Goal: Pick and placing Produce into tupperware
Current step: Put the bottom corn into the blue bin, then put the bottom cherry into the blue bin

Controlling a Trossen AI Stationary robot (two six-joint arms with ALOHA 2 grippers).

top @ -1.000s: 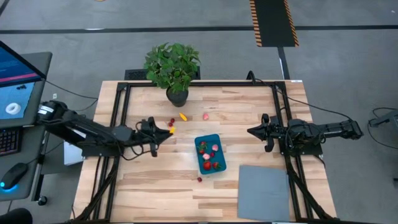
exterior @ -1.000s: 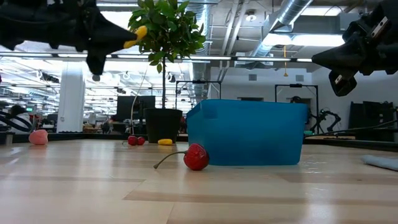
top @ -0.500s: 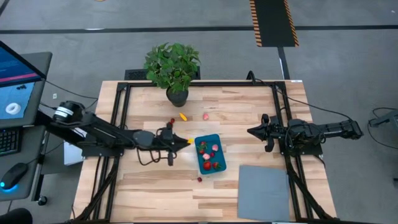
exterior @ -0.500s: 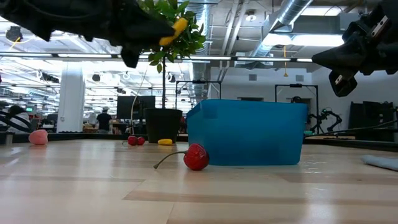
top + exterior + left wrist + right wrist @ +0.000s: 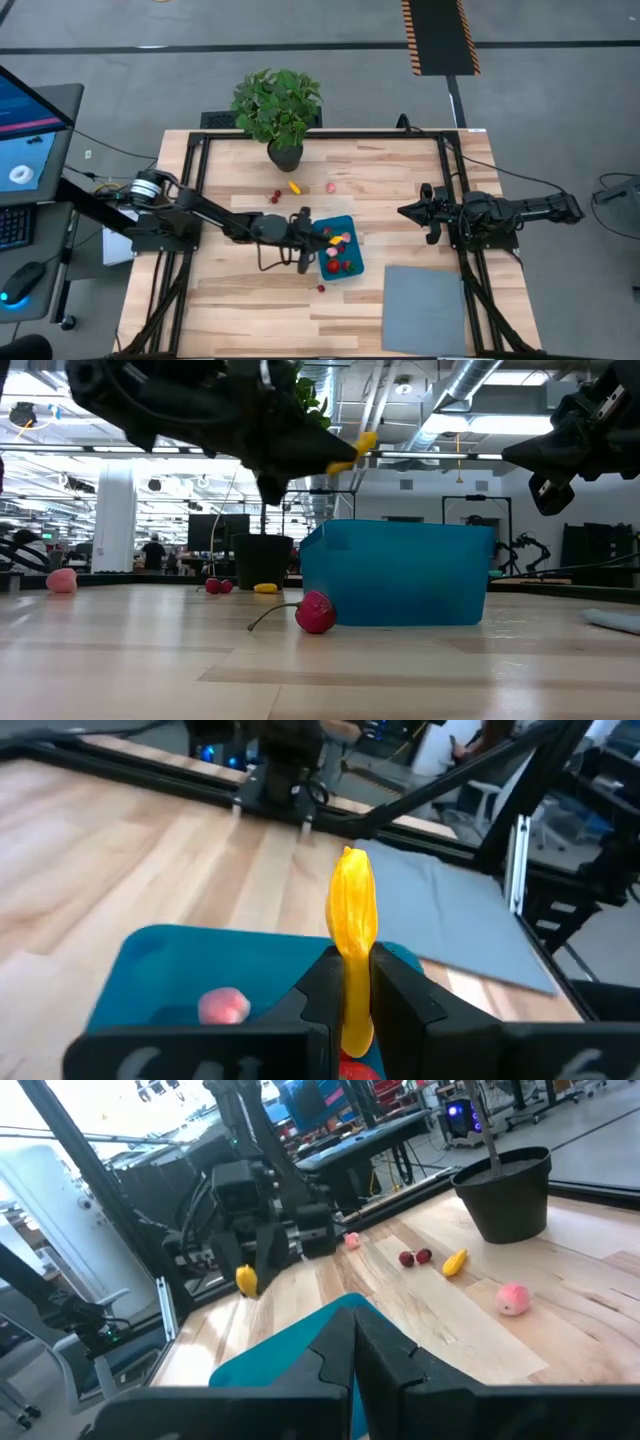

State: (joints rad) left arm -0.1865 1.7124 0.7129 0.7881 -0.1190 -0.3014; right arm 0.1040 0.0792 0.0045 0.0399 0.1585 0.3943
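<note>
Your left gripper [image 5: 312, 233] is clamped on a slim yellow piece of produce [image 5: 352, 915], pinched low on its length so the long axis runs straight out past the fingertips. In the high view it sits just left of centre, at the left rim of the blue tupperware [image 5: 338, 263]. In the low view the yellow tip hangs above the tub's near wall, upper middle of the frame — so the tub lies below and just ahead of the gripper. The left wrist view agrees: the tub's open floor, with a pink piece already in it, spreads under the fingers.

My judgement — the release turns on getting the whole piece inside the rim.

The right gripper [image 5: 406, 212] waits closed and empty at the right of the desk [image 5: 240, 300], well apart from the tub.

Loose pieces lie on the desk near the plant pot [image 5: 285, 156], and a red one [image 5: 316, 612] rests beside the tub.
</note>
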